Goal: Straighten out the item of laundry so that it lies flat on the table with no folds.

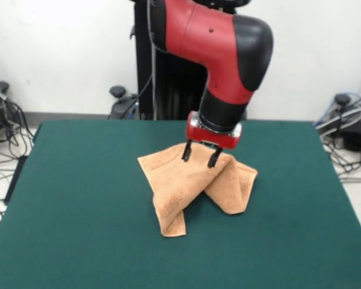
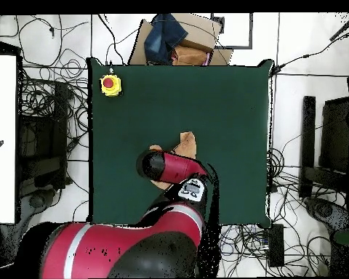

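The peach-orange towel [image 1: 192,183] lies crumpled and folded over itself on the dark green table [image 1: 78,211], near the middle. One fold points toward the front edge and another lobe bulges to the right. My gripper [image 1: 198,156] hangs straight down over the towel's far edge, with both dark fingers [image 1: 186,152] spread apart and their tips well above the cloth. Nothing is held between them. In the overhead view my arm covers most of the towel [image 2: 186,140], and only one end and some smaller bits show around the arm.
A yellow box with a red button [image 2: 110,84] sits at one table corner in the overhead view. Cables and equipment lie on the floor around the table. A cardboard box with dark cloth [image 2: 179,40] stands beyond the far edge.
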`<state>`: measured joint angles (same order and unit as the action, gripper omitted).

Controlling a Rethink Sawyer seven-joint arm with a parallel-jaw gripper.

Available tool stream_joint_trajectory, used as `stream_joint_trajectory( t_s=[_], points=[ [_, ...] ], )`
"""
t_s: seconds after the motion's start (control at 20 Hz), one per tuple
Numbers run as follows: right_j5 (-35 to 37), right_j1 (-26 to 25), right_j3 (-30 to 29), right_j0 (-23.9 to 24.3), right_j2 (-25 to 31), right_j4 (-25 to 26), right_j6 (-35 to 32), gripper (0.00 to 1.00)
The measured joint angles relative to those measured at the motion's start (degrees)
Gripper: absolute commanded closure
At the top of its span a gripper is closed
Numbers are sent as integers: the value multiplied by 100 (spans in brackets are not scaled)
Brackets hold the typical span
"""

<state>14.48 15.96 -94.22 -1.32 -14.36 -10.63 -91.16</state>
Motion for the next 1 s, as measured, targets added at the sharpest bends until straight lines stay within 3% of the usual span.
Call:
stream_joint_trajectory(
  t_s=[0.35, 1.0],
  points=[
    [-92, 4, 356, 208, 3, 129, 0, 0],
    [-1142, -278, 599, 40, -19, 239, 0, 0]
  ],
)
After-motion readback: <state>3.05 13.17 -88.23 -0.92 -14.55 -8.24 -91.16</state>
